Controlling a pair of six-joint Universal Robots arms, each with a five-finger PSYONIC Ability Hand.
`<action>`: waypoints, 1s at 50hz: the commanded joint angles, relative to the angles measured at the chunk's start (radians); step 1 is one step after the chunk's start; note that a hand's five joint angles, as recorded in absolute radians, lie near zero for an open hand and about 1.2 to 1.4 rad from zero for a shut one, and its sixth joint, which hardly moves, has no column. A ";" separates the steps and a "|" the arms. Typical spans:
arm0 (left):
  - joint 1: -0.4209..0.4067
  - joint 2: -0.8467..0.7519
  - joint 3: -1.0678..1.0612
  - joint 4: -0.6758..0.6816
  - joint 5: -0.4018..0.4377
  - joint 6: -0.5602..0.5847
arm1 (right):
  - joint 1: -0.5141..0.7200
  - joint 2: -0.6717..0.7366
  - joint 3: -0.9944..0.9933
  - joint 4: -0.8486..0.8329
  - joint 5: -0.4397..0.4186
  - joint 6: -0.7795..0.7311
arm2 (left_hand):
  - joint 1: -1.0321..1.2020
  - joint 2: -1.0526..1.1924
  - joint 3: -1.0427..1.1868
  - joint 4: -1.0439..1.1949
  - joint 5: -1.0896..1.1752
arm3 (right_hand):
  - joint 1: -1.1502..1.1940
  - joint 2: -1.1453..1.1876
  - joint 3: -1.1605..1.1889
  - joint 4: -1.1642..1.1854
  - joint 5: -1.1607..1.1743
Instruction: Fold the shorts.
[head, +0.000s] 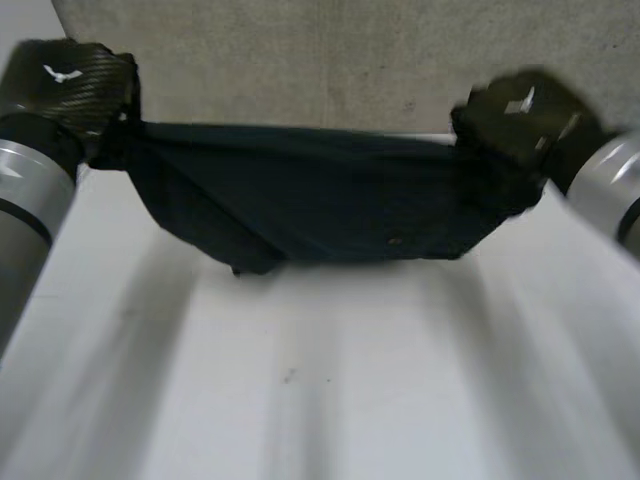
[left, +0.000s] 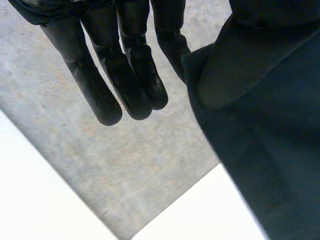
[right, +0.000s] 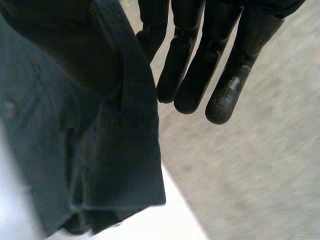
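The left hand (left: 125, 65) has long straight fingers (left: 107, 75) that point roughly level. Its thumb presses a top corner of the shorts (head: 320, 195) against the nearest finger, so it pinches the cloth. The other fingers stay free and touch nothing. The right hand (right: 200, 60) does the same on the other side: straight fingers (right: 225, 95), with the thumb pinching the other top corner.

Both hands are held up high, near the far edge of the white desk (head: 320, 380), and a grey wall (head: 350, 60) is beyond it. The dark shorts hang between them like washing on a line. The top edge is pulled almost straight from one hand to the other. The bottom sags down toward the desk, and one low corner (head: 245, 265) hangs lowest. I cannot tell if it touches the desk.

The long way of the shorts runs side to side, from the left hand to the right hand. The short way hangs down. I cannot tell which edge is the waist.

The shorts look soft, thin and light. They bend and droop anywhere nothing holds them, so they will not keep a shape alone. I think the corners are the best place to hold them, the way both hands do now. That spreads the cloth wide and flat. A pinch with one finger and a thumb is small, so a corner could slip out if the hands pull too far apart.
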 joint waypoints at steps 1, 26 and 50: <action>0.018 0.050 0.049 -0.012 0.000 0.034 | 0.004 0.049 -0.283 0.177 0.021 -0.030 | 0.271 0.198 0.203 0.197 0.241 | 0.419 0.217 0.216 0.205 0.245; -0.050 -0.596 0.714 0.005 -0.017 0.054 | 0.083 0.510 -0.565 -0.033 0.104 -0.078 | 0.271 0.198 0.203 0.197 0.241 | 0.419 0.217 0.216 0.205 0.245; -0.025 -0.411 0.393 0.277 -0.106 -0.053 | 0.094 0.462 -0.452 -0.283 0.145 0.048 | 0.271 0.198 0.203 0.197 0.241 | 0.419 0.217 0.216 0.205 0.245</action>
